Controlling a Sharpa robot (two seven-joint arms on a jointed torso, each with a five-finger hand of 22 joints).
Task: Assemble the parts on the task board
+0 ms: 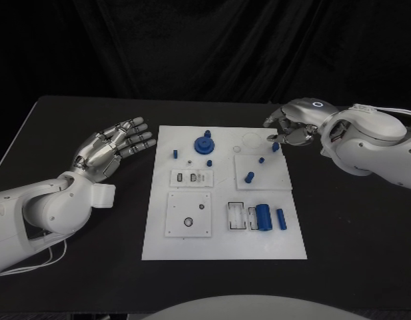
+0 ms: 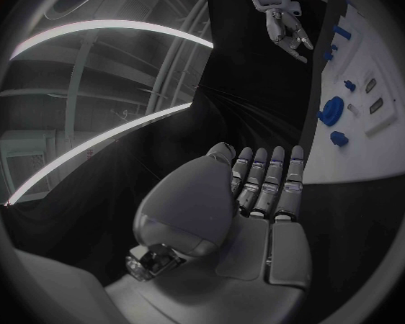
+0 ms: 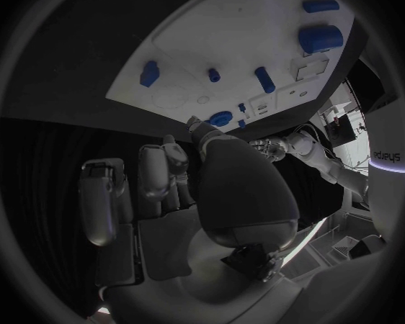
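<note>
Blue parts [image 1: 204, 145] lie loose on the task board [image 1: 224, 247] between my hands, left hand [image 1: 115, 147] spread and empty beside it, right hand [image 1: 290, 131] hovering at its far corner, seemingly empty, so I judge a first pick comes next.

Task board [image 1: 222, 248]: you see a white plate, smooth and matt, plastic by its look.
Parts [image 1: 264, 217]: you see small blue pieces, smooth, plastic-looking, with a slight sheen.
Table [image 1: 359, 220]: you see a black top, matt and even.
Left hand [image 1: 115, 146]: you see silver fingers with a metallic gloss and dark seams.
Right hand [image 1: 292, 130]: you see the same silver, glossy finish.
Arms [image 1: 32, 213]: you see white shells, smooth and glossy like hard plastic.
Backdrop [image 1: 205, 47]: you see black cloth hanging in soft folds, matt.
</note>
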